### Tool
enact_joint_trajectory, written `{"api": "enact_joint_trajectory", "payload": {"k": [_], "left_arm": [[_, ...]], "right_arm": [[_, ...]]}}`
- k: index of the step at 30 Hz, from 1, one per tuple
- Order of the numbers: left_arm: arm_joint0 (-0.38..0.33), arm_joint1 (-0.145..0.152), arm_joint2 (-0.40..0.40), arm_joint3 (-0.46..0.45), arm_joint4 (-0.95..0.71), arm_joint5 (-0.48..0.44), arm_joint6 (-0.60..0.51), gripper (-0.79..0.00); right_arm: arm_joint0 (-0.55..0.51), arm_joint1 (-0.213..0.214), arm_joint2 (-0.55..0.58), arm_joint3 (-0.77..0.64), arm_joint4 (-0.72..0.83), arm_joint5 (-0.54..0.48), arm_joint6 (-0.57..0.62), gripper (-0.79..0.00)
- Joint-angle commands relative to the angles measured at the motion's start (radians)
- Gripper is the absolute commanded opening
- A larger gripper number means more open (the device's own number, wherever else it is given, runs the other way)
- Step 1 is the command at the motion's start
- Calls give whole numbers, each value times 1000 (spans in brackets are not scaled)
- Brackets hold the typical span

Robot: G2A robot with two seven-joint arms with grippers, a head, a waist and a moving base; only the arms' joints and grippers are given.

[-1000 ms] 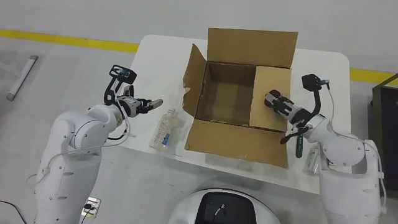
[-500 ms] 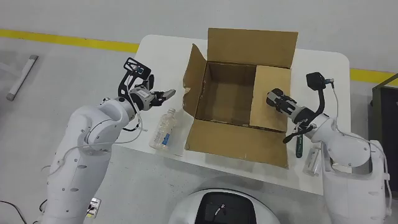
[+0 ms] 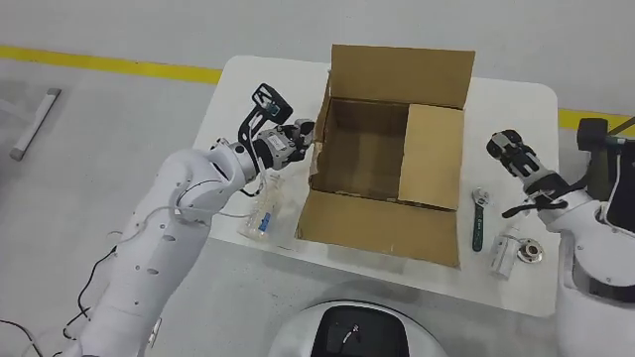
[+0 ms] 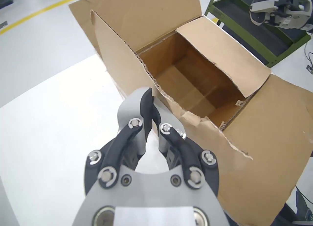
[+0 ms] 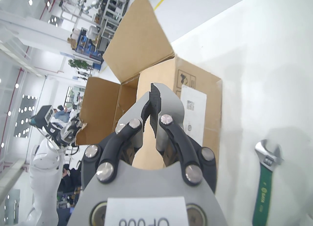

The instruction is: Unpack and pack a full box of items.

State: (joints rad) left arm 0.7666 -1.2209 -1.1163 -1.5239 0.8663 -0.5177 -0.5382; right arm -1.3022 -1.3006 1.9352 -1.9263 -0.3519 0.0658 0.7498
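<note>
bottle half under arm, wrench handle cropped

One box, one bottle, one wrench, one fitting.

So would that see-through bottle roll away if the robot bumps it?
Probably, yes: the bottle lies on its side near the table edge, so a nudge could roll it off. It looks like clear thin plastic, so likely light and squashy.

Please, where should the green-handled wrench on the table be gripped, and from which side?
Grip the wrench at the middle of its green handle, from straight above, the right pincer closing across its width. It lies flat on the table beside the box; the handle is straight and narrow.
</note>
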Motion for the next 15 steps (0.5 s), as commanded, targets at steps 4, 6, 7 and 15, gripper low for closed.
{"api": "enact_joint_trajectory", "payload": {"k": [4, 6, 7, 15], "left_arm": [[-29, -8, 49, 44, -31, -45, -21, -785], [-39, -12, 71, 56, -37, -63, -28, -785], [-44, -13, 80, 62, -38, -70, -31, -785], [-67, -25, 138, 106, -5, -82, -14, -785]], "right_arm": [[-18, 5, 41, 42, 68, 38, -20, -785], [-21, 10, 51, 58, 64, 41, -21, -785], [-20, 11, 53, 71, 73, 47, -20, -785], [79, 25, 34, 183, 119, 115, -42, -785]]}}
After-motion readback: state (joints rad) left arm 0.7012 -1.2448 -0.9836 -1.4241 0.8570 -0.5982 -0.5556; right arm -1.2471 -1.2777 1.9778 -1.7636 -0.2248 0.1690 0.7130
